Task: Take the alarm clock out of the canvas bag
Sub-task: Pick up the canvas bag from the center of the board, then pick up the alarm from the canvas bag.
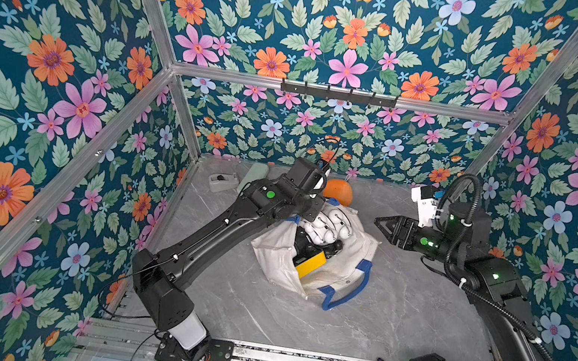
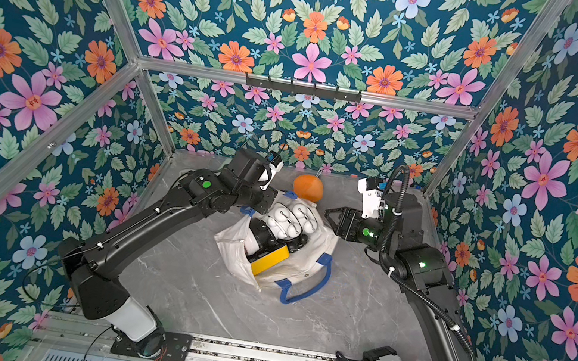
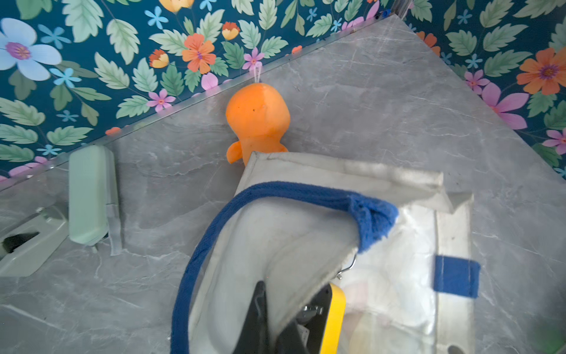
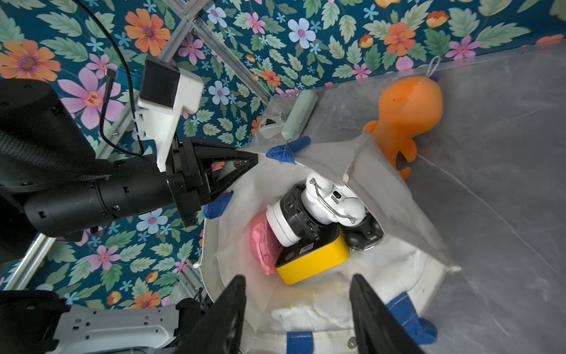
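Note:
The off-white canvas bag (image 1: 351,274) (image 2: 308,271) lies open mid-table, blue handles showing. Inside it sit a white twin-bell alarm clock (image 4: 333,199) (image 1: 329,223), a black-and-white round clock (image 4: 288,220), a yellow box-shaped clock (image 4: 312,263) (image 3: 335,318), a pink one (image 4: 260,245) and a black one (image 4: 363,236). My left gripper (image 4: 253,160) (image 3: 277,306) is shut on the bag's far rim and holds the mouth up. My right gripper (image 4: 298,294) (image 1: 380,223) is open by the bag's right side, empty, short of the clocks.
An orange plush toy (image 1: 337,191) lies just behind the bag by the back wall. A pale green case (image 3: 88,196) and a grey-green dispenser (image 1: 222,181) sit at the back left. A black hook rail (image 1: 338,93) hangs on the back wall.

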